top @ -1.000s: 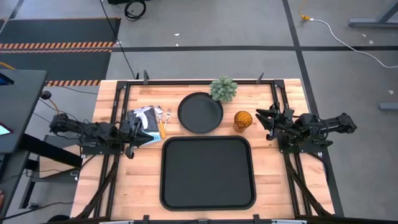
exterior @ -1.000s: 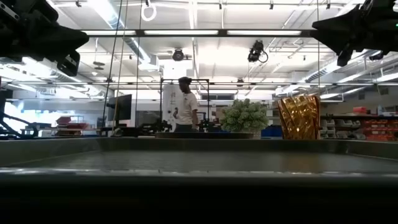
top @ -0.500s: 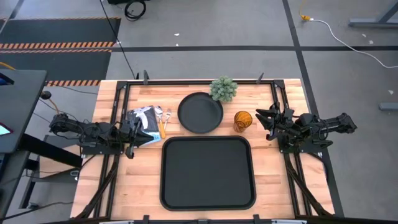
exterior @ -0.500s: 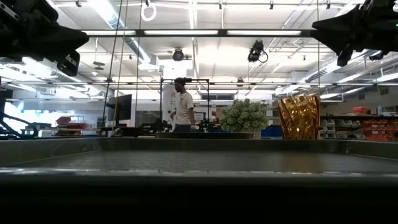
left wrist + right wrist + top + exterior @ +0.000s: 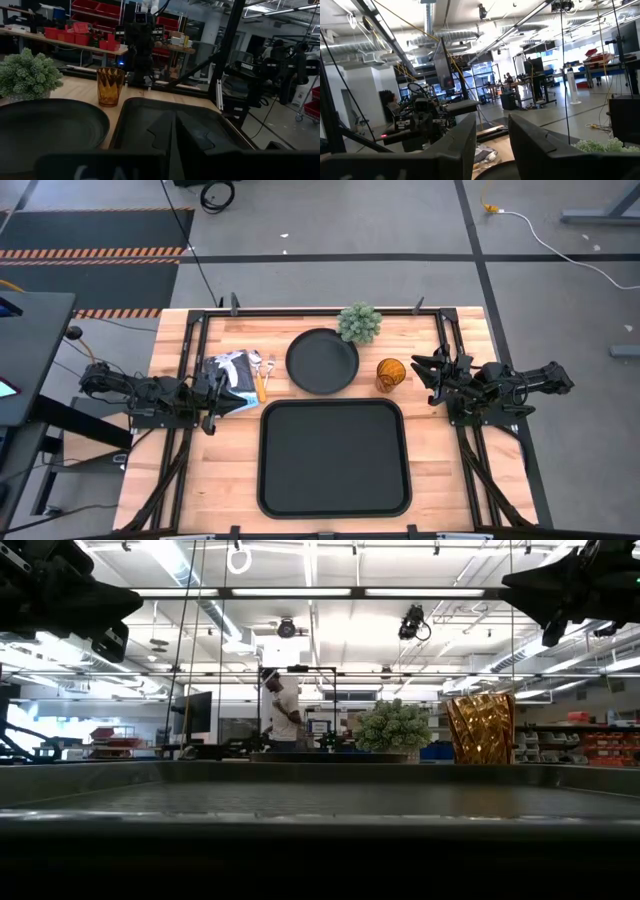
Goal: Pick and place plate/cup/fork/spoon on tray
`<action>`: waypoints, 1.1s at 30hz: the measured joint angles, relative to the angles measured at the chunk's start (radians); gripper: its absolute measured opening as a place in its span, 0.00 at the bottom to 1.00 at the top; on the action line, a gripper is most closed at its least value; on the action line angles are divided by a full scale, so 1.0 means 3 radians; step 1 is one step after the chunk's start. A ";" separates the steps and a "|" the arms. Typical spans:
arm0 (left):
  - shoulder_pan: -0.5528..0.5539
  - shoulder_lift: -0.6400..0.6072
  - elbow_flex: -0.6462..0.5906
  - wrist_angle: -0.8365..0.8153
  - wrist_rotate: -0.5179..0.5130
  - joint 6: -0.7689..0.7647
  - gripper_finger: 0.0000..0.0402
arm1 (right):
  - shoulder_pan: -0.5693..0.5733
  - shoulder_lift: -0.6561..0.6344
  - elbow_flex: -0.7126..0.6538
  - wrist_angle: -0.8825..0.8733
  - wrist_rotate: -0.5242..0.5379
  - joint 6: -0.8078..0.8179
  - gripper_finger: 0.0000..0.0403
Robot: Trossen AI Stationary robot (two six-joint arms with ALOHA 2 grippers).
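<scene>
Jaws: left gripper pressed together mid-left, right gripper spread just right of the cup, tray lower centre bare; looks pre-pick, next left arm moving over the bag and cutlery.

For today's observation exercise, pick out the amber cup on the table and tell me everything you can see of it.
The cup is a small amber-brown tumbler of translucent glass with a faceted, patterned wall that catches the light in the low view. It stands upright, mouth up, on the wooden table, just beyond the far right corner of the tray and beside the plate. It appears empty. Nothing visibly touches it but the table; the right gripper sits close beside it, fingers apart.
</scene>
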 joint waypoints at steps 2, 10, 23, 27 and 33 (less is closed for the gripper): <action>0.0000 0.0000 0.0000 -0.0001 0.0000 0.0002 0.08 | 0.0000 0.0000 0.0000 -0.0001 -0.0001 -0.0001 0.30; 0.0000 0.0000 0.0000 -0.0001 -0.0001 0.0002 0.08 | 0.0001 -0.0001 0.0000 -0.0001 0.0000 0.0000 0.30; 0.0000 -0.0001 -0.0001 0.0461 -0.0001 -0.0005 0.08 | 0.0000 0.0000 0.0000 -0.0001 0.0000 -0.0001 0.30; 0.0001 0.0000 -0.0001 0.0763 -0.0002 -0.0187 0.08 | 0.0001 0.0000 0.0000 -0.0001 -0.0001 -0.0001 0.30; 0.0001 -0.0001 -0.0001 0.1104 -0.0129 -0.0090 0.08 | 0.0000 -0.0001 0.0000 0.0016 0.0000 -0.0001 0.30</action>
